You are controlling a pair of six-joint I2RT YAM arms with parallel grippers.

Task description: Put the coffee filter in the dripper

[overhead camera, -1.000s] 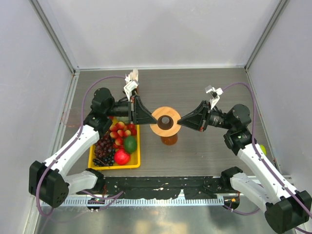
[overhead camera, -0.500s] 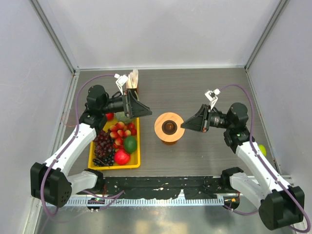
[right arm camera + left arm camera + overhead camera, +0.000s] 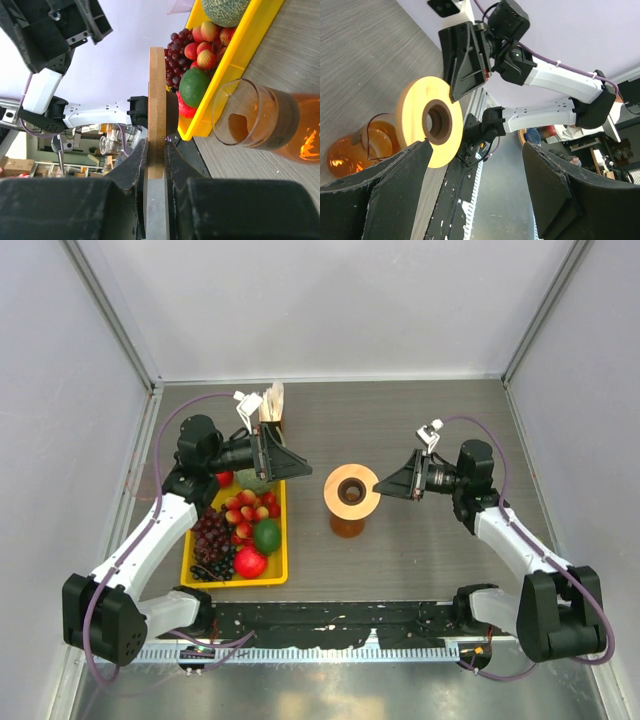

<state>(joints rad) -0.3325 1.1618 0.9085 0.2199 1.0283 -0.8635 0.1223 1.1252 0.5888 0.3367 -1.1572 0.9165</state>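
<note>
Above the jug, dripper pinched at collar rim by right gripper, left gripper now spread wide, withdrawn from dripper.

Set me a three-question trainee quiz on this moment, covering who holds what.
1. Which gripper holds the dripper? A: left. B: right.
2. True or false: the dripper is seated on the jug.
3. Fill in: the fruit lies in a ____ tray.

Key: 1 B, the right gripper pinches its collar edge. 2 false, it is held apart from the jug. 3 yellow.
</note>
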